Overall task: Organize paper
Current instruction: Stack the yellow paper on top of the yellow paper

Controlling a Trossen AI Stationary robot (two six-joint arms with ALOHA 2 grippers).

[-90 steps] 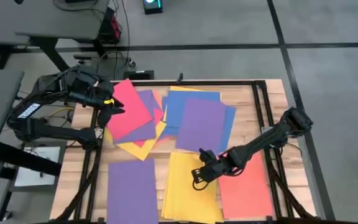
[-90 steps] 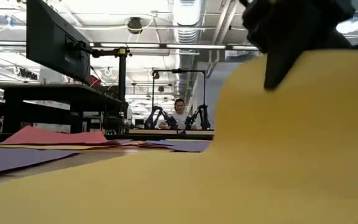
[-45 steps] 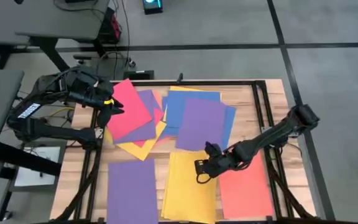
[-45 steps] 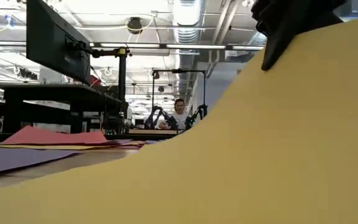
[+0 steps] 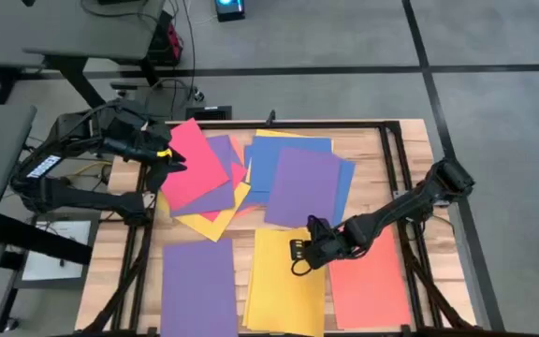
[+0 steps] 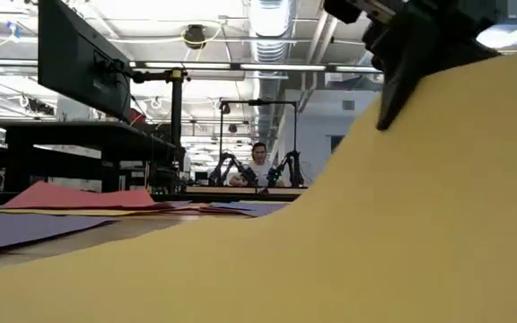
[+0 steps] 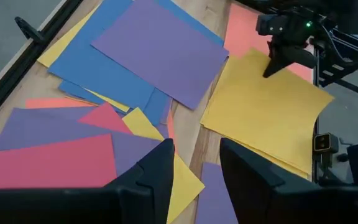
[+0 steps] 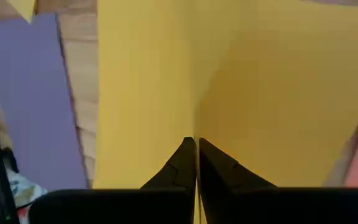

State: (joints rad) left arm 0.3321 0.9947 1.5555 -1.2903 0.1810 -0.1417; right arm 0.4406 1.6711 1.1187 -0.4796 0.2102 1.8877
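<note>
The paper lies in coloured sheets over the wooden table (image 5: 410, 150). A jumble at the far side holds a red sheet (image 5: 195, 168), blue sheets (image 5: 293, 152) and a purple sheet (image 5: 302, 187). Along the near side lie a purple sheet (image 5: 197, 285), a yellow pile (image 5: 284, 295) and an orange sheet (image 5: 368, 285). My right gripper (image 5: 299, 257) is shut on the top yellow sheet (image 6: 393, 206), which rises toward the fingers. My left gripper (image 7: 194, 165) stands open over the red sheet at the far left, with nothing between its fingers. My right gripper pinches the top yellow sheet between its two fingers (image 8: 179, 165), at the sheet's right side near the far corner (image 7: 267, 70). The fingers come from the table's right, slanting down. That side is lifted (image 6: 474, 99), and the sheet slopes down to its left part on the pile.
A black frame (image 5: 391, 140) runs along the table's far and right sides. The right arm (image 5: 400, 208) stretches across the orange sheet. Bare wood (image 5: 110, 271) shows left of the near purple sheet. Beyond the table in the low view are desks and a person (image 6: 258, 161) far off.
My right gripper has kept shut on the yellow sheet and shifted a little toward the far edge. The sheet's lifted side rose higher, then sank back somewhat, while its left part stayed on the pile.
</note>
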